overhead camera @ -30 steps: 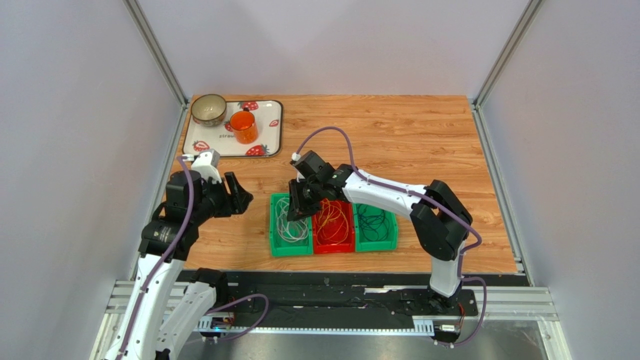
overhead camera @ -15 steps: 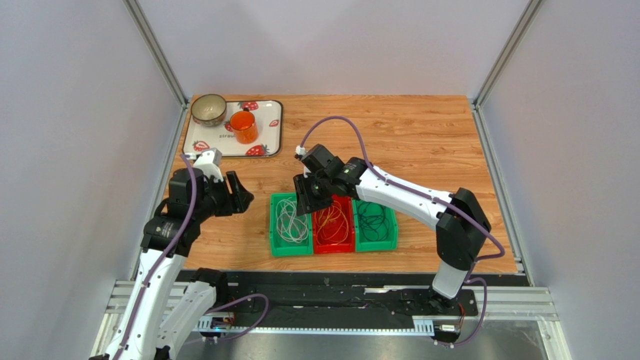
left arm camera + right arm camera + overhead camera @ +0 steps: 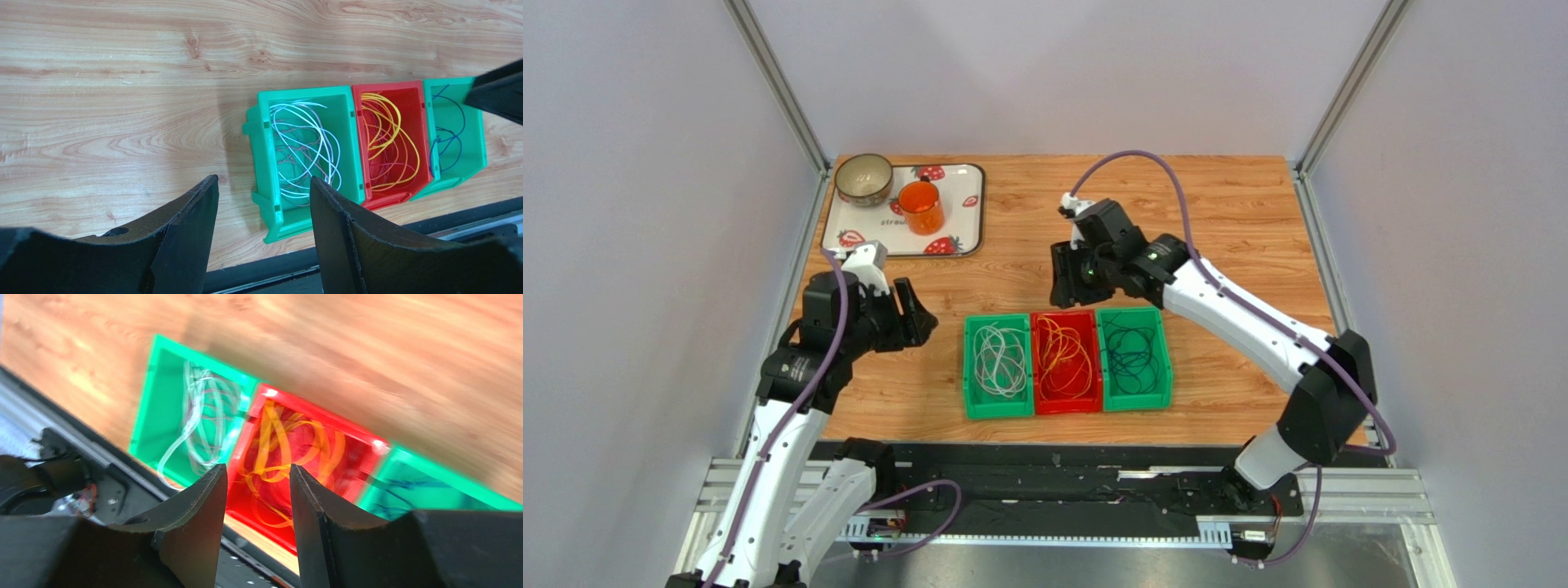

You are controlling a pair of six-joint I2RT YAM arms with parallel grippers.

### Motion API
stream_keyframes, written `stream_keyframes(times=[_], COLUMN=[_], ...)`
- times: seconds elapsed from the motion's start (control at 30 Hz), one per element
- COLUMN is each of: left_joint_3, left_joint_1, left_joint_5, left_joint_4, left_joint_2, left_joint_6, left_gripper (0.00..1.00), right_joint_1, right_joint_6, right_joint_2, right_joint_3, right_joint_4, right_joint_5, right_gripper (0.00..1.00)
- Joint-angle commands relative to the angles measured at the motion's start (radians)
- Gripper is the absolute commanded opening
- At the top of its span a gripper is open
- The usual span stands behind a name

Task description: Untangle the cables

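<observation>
Seen from above, three bins line the table's (image 3: 1222, 208) near edge: white cables (image 3: 999, 363) in the left green bin (image 3: 971, 368), orange cables (image 3: 1066, 353) in the red bin (image 3: 1066, 404), dark cables (image 3: 1133, 353) in the right green bin (image 3: 1166, 361). Bare wood lies beyond and to the right, a tray (image 3: 979, 227) sits far-left, and grey walls close three sides. The left gripper (image 3: 906, 314) hangs left of the bins and the right gripper (image 3: 1069, 275) just beyond them. In the left wrist view the jaws are spread and empty. In the blurred right wrist view the jaws are parted and empty

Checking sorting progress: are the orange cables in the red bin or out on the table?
In. The orange cables lie looped inside the red bin, within its walls.
</observation>
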Motion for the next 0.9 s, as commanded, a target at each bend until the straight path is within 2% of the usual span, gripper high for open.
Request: stream_keyframes(times=[0.0,0.13,0.2,0.27,0.33,0.37,0.43,0.53,0.6,0.63,0.67,0.7,0.8,0.87], left_joint_3=[0.019,-0.001,-0.001,0.007,0.013,0.013,0.008,-0.045,-0.105,-0.184,-0.229,-0.319,-0.441,-0.475], left_joint_1=[0.007,0.007,0.007,0.007,0.007,0.007,0.007,0.007,0.007,0.007,0.008,0.010,0.010,0.013], left_joint_5=[-0.038,-0.093,-0.117,-0.149,-0.187,-0.213,-0.282,-0.370,-0.405,-0.429,-0.451,-0.500,-0.532,-0.575], left_joint_4=[0.027,0.080,0.103,0.124,0.138,0.153,0.176,0.268,0.400,0.452,0.563,0.619,0.849,0.905], left_joint_2=[0.023,0.045,0.066,0.099,0.131,0.140,0.166,0.163,0.146,0.125,0.111,0.097,0.039,0.010], left_joint_6=[0.007,0.020,0.016,0.024,0.035,0.035,0.030,0.018,0.033,0.049,0.044,0.040,0.082,0.107], left_gripper=[0.65,0.65,0.65,0.65,0.65,0.65,0.66,0.68,0.69,0.68,0.67,0.67,0.67,0.68], right_joint_1=[-0.008,-0.010,-0.008,-0.008,-0.008,-0.008,-0.008,-0.008,-0.010,-0.008,-0.008,-0.010,-0.008,-0.008], right_joint_6=[-0.075,-0.118,-0.122,-0.090,-0.066,-0.081,-0.117,-0.161,-0.171,-0.169,-0.165,-0.160,-0.142,-0.117], right_joint_2=[-0.140,-0.288,-0.399,-0.500,-0.555,-0.577,-0.621,-0.634,-0.634,-0.635,-0.638,-0.640,-0.648,-0.640], right_joint_3=[-0.086,-0.261,-0.412,-0.555,-0.627,-0.658,-0.727,-0.738,-0.727,-0.729,-0.732,-0.737,-0.761,-0.766], right_joint_4=[0.074,0.249,0.416,0.575,0.649,0.711,0.768,0.762,0.731,0.730,0.734,0.745,0.786,0.802], right_joint_5=[0.092,0.164,0.220,0.259,0.314,0.319,0.326,0.362,0.397,0.402,0.405,0.393,0.339,0.319], right_gripper=[0.46,0.49,0.51,0.64,0.93,0.97,0.98,0.98,0.98,0.98,0.98,0.98,0.97,0.96])
